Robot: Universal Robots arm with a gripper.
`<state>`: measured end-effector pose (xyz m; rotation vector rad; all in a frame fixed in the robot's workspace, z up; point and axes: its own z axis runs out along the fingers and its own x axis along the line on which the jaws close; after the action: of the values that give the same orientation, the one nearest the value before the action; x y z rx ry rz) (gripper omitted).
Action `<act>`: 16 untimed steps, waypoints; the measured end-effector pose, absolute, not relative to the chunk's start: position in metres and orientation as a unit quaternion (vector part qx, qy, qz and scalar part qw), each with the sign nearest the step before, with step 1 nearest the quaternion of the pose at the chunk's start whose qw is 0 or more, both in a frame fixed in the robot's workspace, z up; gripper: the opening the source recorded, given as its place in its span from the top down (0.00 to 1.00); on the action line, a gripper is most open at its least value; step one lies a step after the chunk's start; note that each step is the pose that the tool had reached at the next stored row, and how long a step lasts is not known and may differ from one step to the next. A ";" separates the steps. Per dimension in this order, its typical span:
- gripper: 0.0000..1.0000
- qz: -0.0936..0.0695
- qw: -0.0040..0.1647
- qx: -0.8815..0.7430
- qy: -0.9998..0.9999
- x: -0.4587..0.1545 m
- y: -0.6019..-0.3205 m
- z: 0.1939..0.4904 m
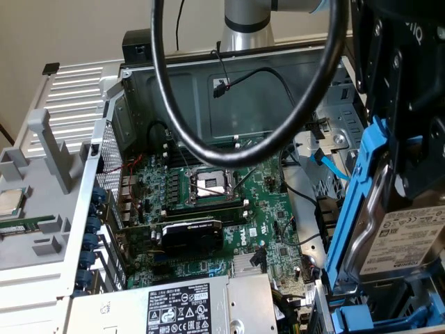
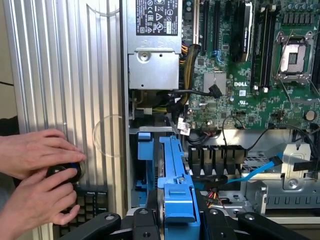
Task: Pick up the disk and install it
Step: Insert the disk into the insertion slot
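Note:
The disk [image 1: 410,240] is a silver drive with a white label, clipped in a blue plastic frame [image 1: 356,202]. It stands on edge at the exterior view's right, over the open computer case's drive cage. My black gripper [image 1: 407,174] comes down from above and is shut on it. In the wrist view the frame's blue edge [image 2: 175,185] runs between my two black fingers [image 2: 145,222], and my gripper [image 2: 179,220] is just above a blue bay rail [image 2: 145,150].
A thick black cable [image 1: 208,149] loops in front of the exterior camera. In the case lie the green motherboard [image 1: 271,229], its CPU socket [image 2: 295,55], the grey power supply [image 2: 152,40] and a blue data cable [image 2: 255,172]. A person's hands [image 2: 35,175] rest beside the case.

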<state>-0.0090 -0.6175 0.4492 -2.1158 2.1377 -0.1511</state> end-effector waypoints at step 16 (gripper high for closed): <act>0.63 -0.050 0.066 -0.701 0.708 -0.011 -0.619 0.447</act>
<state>-0.0111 -0.6191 0.4467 -2.1151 2.1369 -0.1495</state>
